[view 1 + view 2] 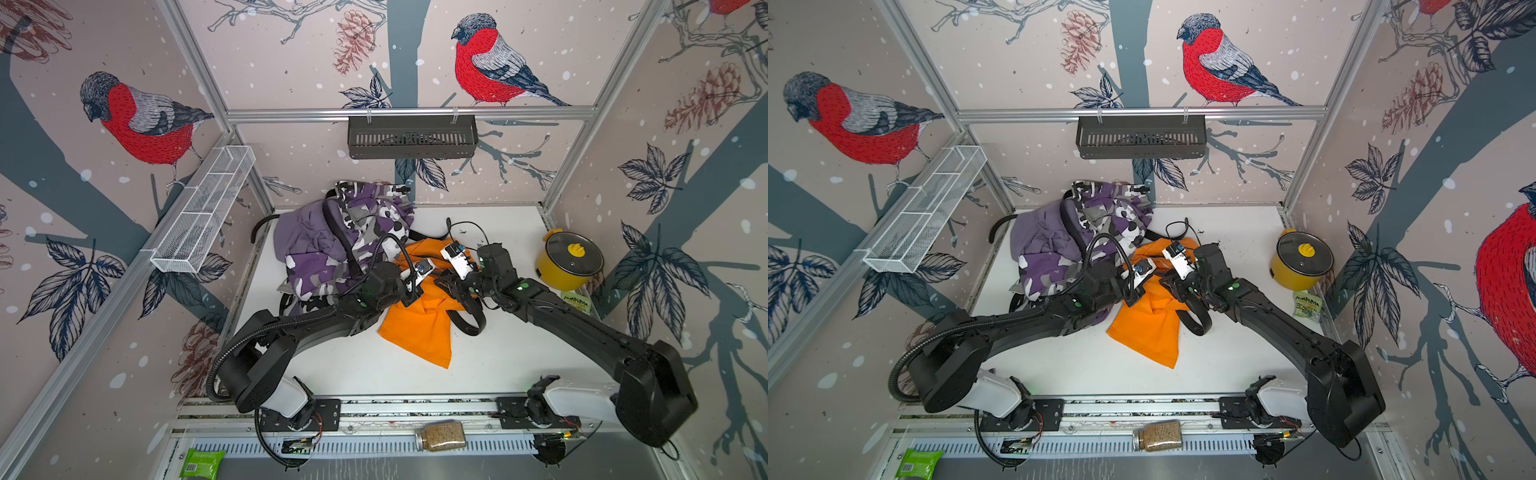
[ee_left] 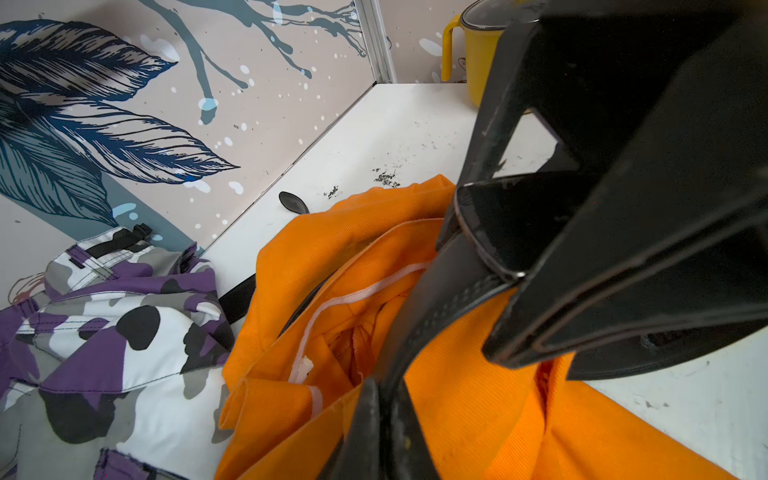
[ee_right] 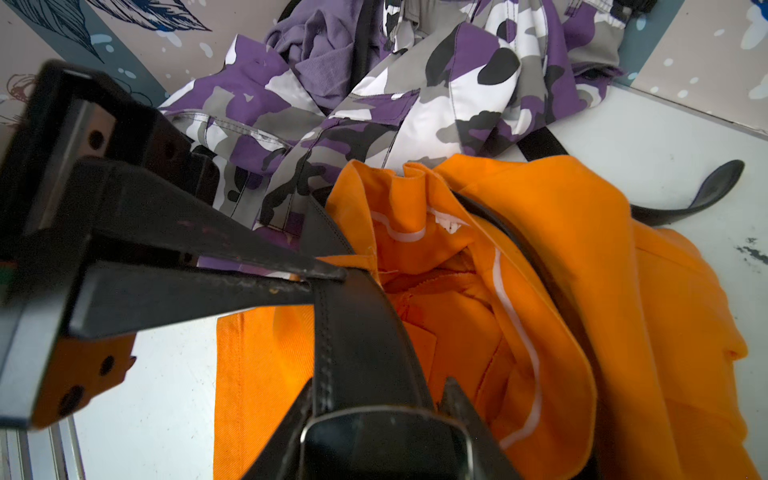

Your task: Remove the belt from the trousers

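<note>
What I can't see rn
Pt of belt hidden in orange trousers; lilac pair partly under camo pair.

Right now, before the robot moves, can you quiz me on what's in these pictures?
1. True or false: the left gripper pinches a black belt.
2. That belt is on which trousers? A lilac, B camouflage, C orange trousers.
3. What colour is the pot beside the wall?
Key: 1 true; 2 C; 3 yellow.
</note>
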Controlling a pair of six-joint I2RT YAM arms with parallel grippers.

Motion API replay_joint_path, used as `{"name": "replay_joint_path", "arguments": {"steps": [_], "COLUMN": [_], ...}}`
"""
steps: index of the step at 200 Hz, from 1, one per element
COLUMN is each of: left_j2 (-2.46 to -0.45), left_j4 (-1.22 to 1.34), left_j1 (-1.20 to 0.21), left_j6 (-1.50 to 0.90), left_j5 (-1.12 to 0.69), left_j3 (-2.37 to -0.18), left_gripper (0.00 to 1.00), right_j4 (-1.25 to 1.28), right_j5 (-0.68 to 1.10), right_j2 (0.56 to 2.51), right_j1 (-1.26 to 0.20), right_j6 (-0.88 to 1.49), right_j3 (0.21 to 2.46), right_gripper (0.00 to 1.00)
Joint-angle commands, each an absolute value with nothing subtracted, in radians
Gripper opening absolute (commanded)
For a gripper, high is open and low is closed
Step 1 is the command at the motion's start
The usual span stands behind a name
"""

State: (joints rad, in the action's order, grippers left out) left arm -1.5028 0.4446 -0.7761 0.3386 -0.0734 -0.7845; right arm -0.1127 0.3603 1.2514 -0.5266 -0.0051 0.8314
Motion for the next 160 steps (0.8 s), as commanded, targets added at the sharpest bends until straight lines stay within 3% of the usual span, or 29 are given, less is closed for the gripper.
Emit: {"name": "replay_joint_path", "arguments": {"steps": [1, 78, 160], "left_j2": [-1.507, -1.505, -1.441], "left_j4": [0.361, 0.346, 0.34], "left_j1": [-0.761, -0.725, -0.597], "left_j6": [0.324, 0.245, 0.037], "left_j5": [0.063, 0.201, 0.173], "left_j3": [-0.782, -0.791, -0.787], "left_gripper": [0.0, 0.0, 0.0], "right_j4": [-0.086, -0.112, -0.121], "right_j5": [0.304, 0.313, 0.329], "right_j2": [1.211, 1.161, 1.122], "right_j1": [-0.497, -0.462, -0.426], "right_j6": [0.026, 0.032, 0.029], "right_j3": [0.823, 0.798, 0.789], "right_gripper": [0.05, 0.03, 0.02]}}
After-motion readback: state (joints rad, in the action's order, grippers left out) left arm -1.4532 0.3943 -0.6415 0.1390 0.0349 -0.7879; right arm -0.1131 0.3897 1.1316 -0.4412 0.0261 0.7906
